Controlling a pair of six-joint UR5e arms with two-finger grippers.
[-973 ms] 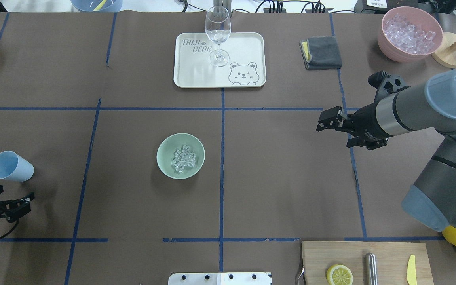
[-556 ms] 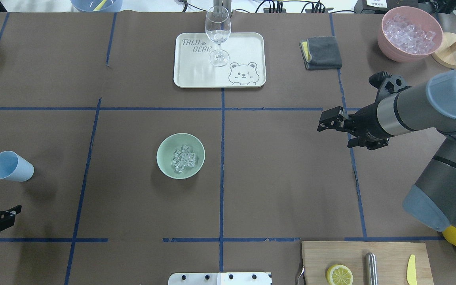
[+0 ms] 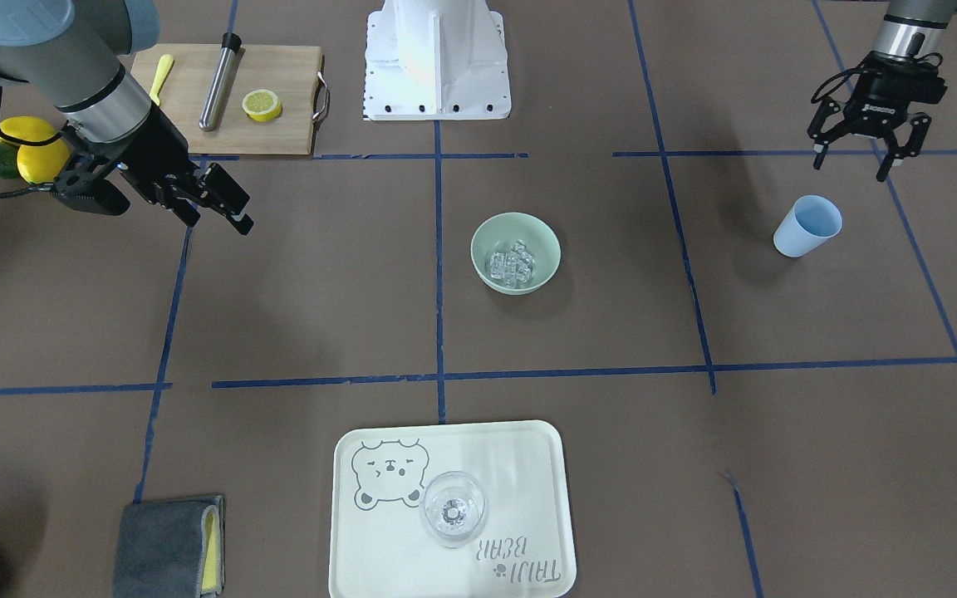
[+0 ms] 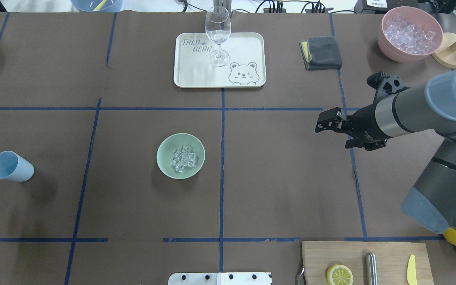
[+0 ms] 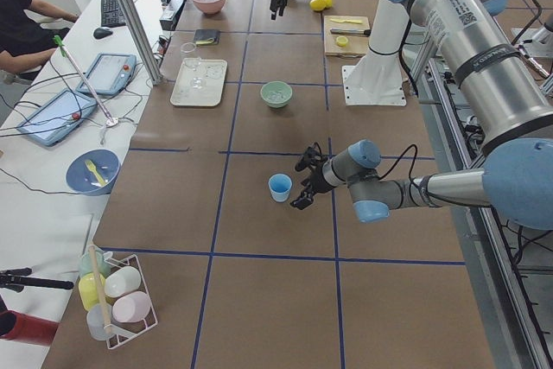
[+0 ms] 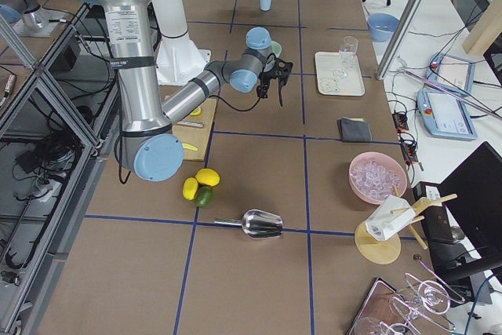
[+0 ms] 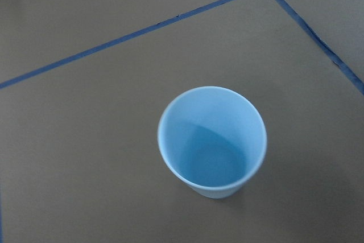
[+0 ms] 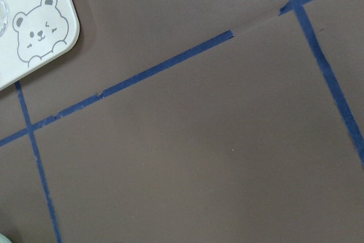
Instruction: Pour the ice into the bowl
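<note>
The pale mint-green bowl stands left of the table's middle, and the ice lies inside it as a small cluster of clear cubes. Both show in the front view too, the bowl and the ice. A blue cup stands upright and empty at the far left; the left wrist view looks down into the cup. My left gripper is open and empty, in front of the cup, apart from it. My right gripper is open and empty, hovering far right of the bowl.
A white bear tray with a wine glass sits at the back centre. A grey cloth and a pink container of ice are at the back right. A cutting board with a lemon half is at the front right.
My left gripper has drawn back from beside the blue cup, almost out of the overhead view's left edge. The right gripper has barely shifted. The bowl, ice and cup have not moved.
</note>
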